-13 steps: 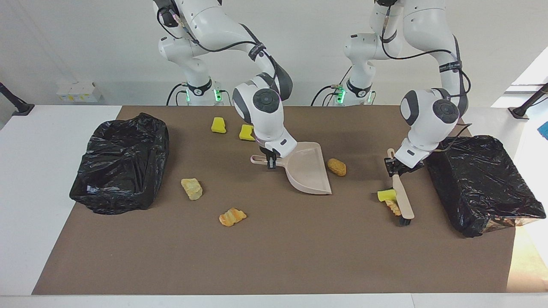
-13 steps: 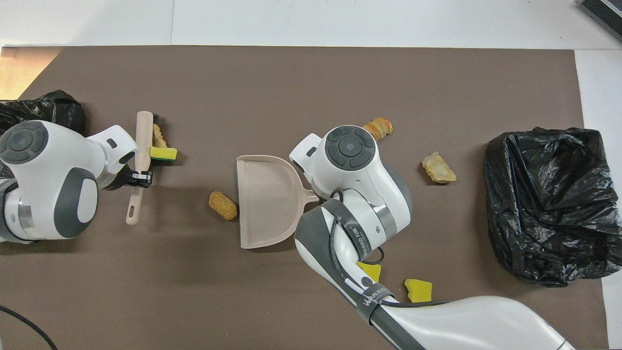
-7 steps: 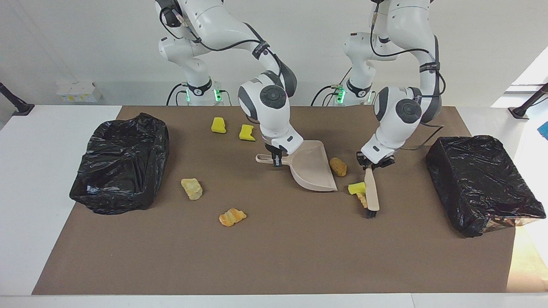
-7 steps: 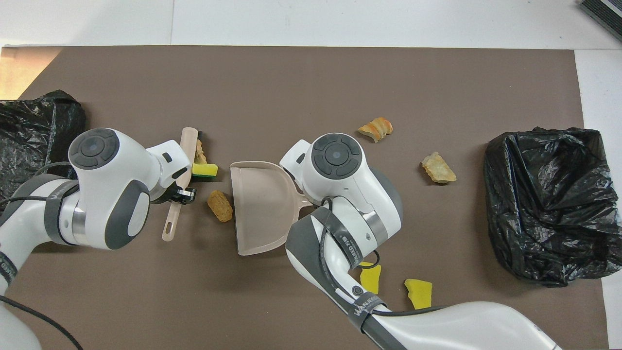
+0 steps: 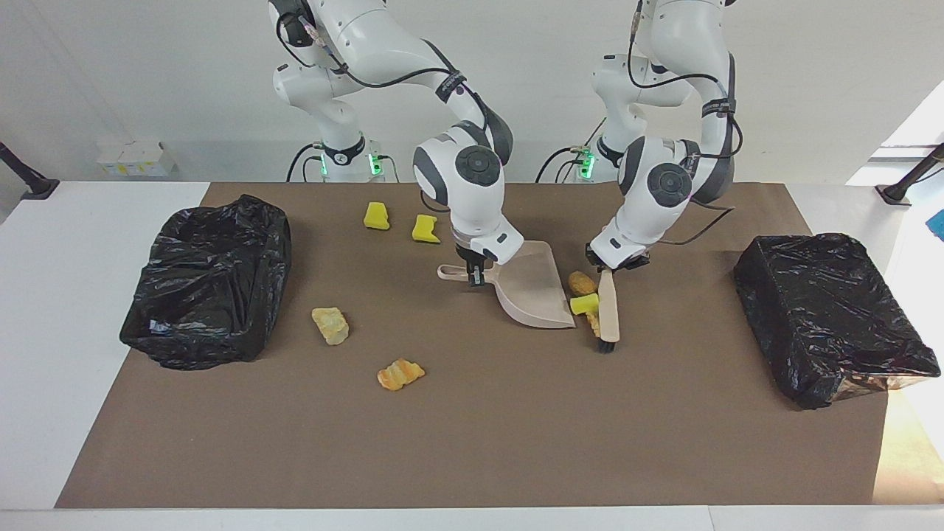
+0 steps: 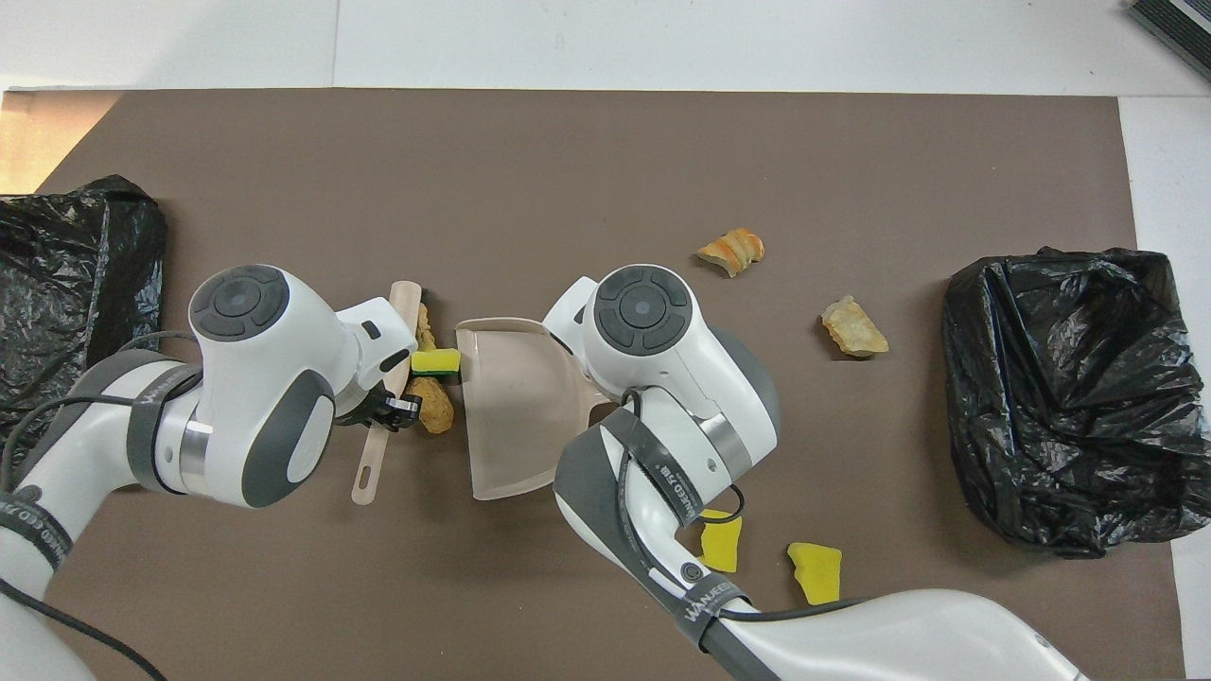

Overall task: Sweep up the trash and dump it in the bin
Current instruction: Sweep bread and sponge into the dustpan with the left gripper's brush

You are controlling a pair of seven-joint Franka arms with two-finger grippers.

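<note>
Trash lies scattered on the brown mat of the desk (image 5: 472, 442), 7 scraps in all, and 3 of them are bunched at the open mouth of the beige dustpan (image 5: 535, 291): the green-and-yellow sponge (image 5: 583, 304), the brown oval lump (image 5: 582, 282) and a pale orange lump (image 6: 425, 326) tucked against the brush (image 5: 608, 310). Sweeping is the step in hand — the left gripper (image 5: 612, 262) is clenched on the brush handle with the bristles down beside that cluster, and the right gripper (image 5: 476, 274) grasps the dustpan's handle, holding its mouth toward the brush. By my reading, the next move calls for a short push of the brush toward the pan so all 3 ride over its lip rather than slip around its corner. Well apart lie 2 yellow sponge chunks (image 5: 377, 215) (image 5: 425, 228) nearer the robots, plus a pale beige lump (image 5: 330, 325) and an orange lump (image 5: 400, 373) toward the right arm's end. Bag-lined bins (image 5: 210, 280) (image 5: 830, 313) sit at both ends — nothing blocks the way to either.
</note>
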